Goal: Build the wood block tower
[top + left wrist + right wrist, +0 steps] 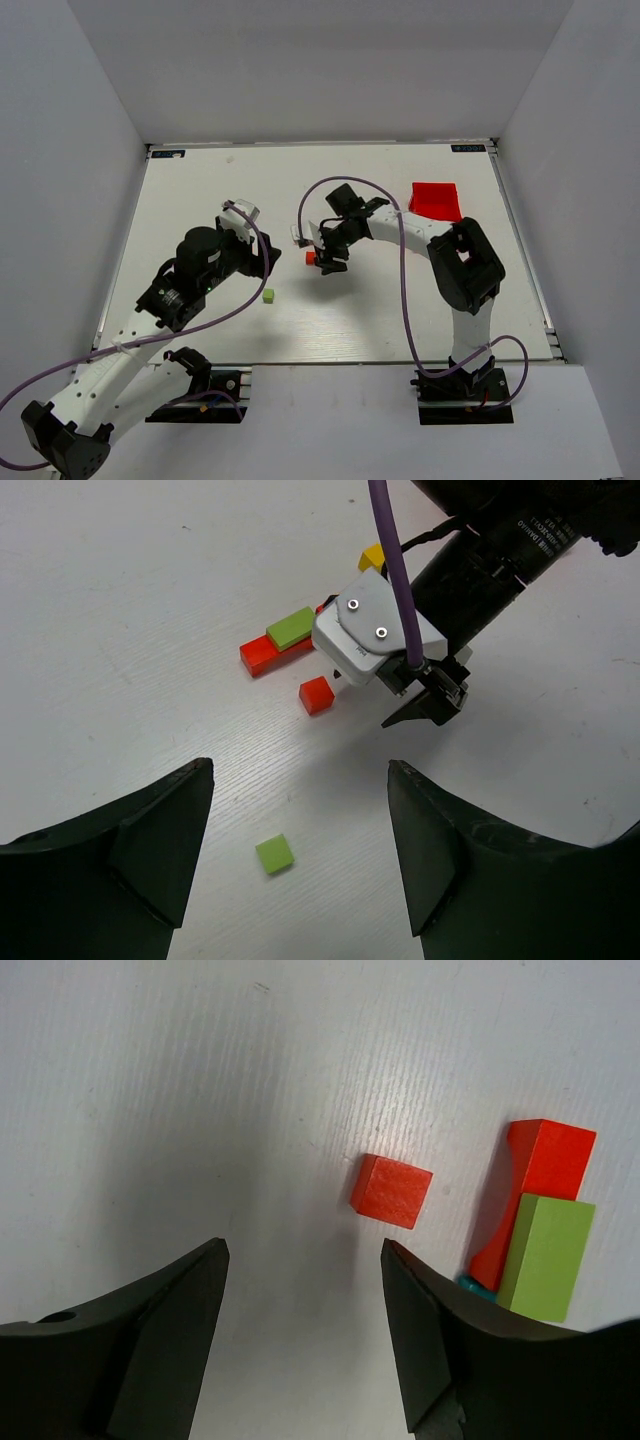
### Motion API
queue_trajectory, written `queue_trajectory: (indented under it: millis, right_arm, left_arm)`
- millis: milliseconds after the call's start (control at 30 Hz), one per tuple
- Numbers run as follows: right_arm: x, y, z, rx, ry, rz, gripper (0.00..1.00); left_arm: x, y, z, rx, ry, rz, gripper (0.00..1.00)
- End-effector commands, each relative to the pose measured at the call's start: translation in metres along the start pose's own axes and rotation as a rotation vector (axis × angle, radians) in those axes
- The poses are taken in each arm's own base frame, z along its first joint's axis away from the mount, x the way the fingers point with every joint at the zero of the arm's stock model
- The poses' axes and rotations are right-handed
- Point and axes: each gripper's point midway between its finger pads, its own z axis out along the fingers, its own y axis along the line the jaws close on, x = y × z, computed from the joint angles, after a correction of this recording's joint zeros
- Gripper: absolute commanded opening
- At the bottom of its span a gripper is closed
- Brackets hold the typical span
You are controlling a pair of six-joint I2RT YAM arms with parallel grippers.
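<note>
Fingers (150, 850) of the left gripper (300, 770) stood apart and empty as we looked down on a small green cube (274, 854) lying on the table (120, 600) between them. We saw the right gripper (305, 1248) parted too, holding nothing, with a loose red cube (391, 1191) just beyond its tips, farther and right of the green one. Beside it lay the tower (535, 1220): a green block (545, 1257) atop a red bar (545, 1150), a sliver of teal (468, 1284) alongside. A red tray (436, 200) sat far right.
</note>
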Motion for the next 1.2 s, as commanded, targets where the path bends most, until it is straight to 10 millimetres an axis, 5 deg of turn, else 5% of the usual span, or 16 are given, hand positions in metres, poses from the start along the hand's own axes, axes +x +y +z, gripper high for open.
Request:
queue_trajectory:
  millis: [0,1167]
  right_arm:
    - [-0.013,-0.015,0.006,0.046,-0.021,-0.028,0.69]
    - [-0.014,-0.035,0.025,0.179,0.036,0.017,0.67]
  left_arm:
    - [-0.002,-0.001,-0.005,0.009,-0.015,-0.006,0.80]
    - [-0.004,-0.004,-0.005,0.028,-0.022,0.004,0.80]
